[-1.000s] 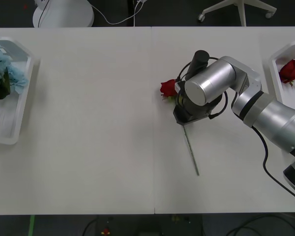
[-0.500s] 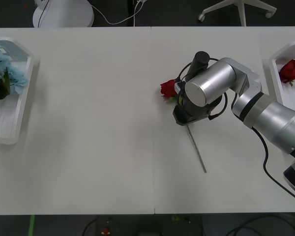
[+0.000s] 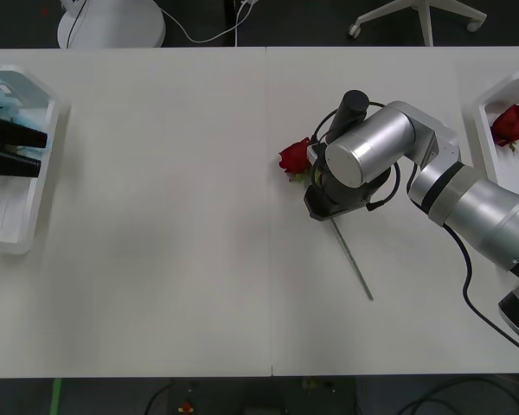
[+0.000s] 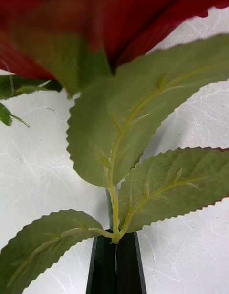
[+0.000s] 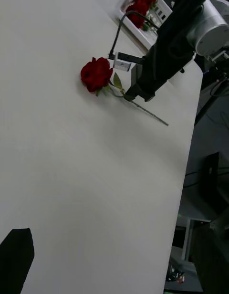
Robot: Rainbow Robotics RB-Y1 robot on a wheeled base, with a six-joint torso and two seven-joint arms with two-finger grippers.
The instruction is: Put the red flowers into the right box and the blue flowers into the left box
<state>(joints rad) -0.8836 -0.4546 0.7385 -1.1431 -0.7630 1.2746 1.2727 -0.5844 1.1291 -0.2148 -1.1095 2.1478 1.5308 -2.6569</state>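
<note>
1. In the front view, since the earlier frames the stem of the red rose [image 3: 296, 158] has swung its loose end rightward on the surface [image 3: 156, 216], and the left gripper [image 3: 9, 149] has come in over the left box [image 3: 36, 201] at the left edge, covering most of the blue flowers [image 3: 2, 91] there. Its fingers are spread wide open.

2. Also in the front view, the right gripper [image 3: 327, 207] stands at mid-surface, right of centre, pressed down over the rose's stem just below the bloom. The right box [image 3: 493, 95] sits at the far right edge with more red flowers [image 3: 510, 123] already in it, so this rose probably goes there. Nothing lies between the rose and that box.

3. In the right wrist view, the black fingers [image 4: 102, 265] are closed tight with the stem pinched between them, right where the three leaves branch. Gripping near the head likely keeps the bloom from swinging.

4. In the left wrist view, the rose [image 5: 97, 73] lies far off on the bare surface with the right arm's gripper [image 5: 135, 92] on its stem, and the right box [image 5: 143, 31] beyond. One of the left gripper's own fingers [image 5: 16, 260] shows at the corner.
</note>
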